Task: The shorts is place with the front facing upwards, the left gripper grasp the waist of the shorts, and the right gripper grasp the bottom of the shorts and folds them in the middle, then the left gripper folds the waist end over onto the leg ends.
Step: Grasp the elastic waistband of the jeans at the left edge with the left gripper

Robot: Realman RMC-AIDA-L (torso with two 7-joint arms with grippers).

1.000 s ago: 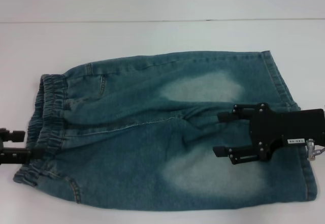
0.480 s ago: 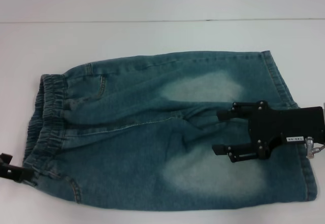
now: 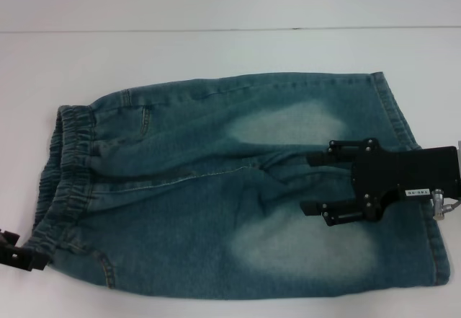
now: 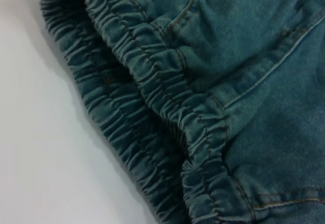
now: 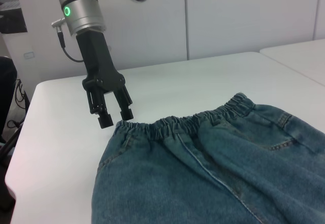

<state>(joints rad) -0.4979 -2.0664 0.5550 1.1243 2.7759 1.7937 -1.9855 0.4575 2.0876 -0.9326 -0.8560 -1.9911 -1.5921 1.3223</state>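
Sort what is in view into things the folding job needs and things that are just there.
Part of the job:
- shorts, flat on the table
- waist of the shorts
- leg ends
- left claw, open, hanging at the waist's corner
- right claw, open, above the thigh near the leg ends

Just there:
- white table
- white wall panels behind it

The room is bright and evenly lit from overhead, so the white table (image 3: 216,51) looks washed out and nearly featureless. The shorts (image 3: 238,188) cast only a thin soft shadow along their edges. From the head the picture is slightly soft; up close, the waistband's (image 4: 152,107) gathers are crisp.
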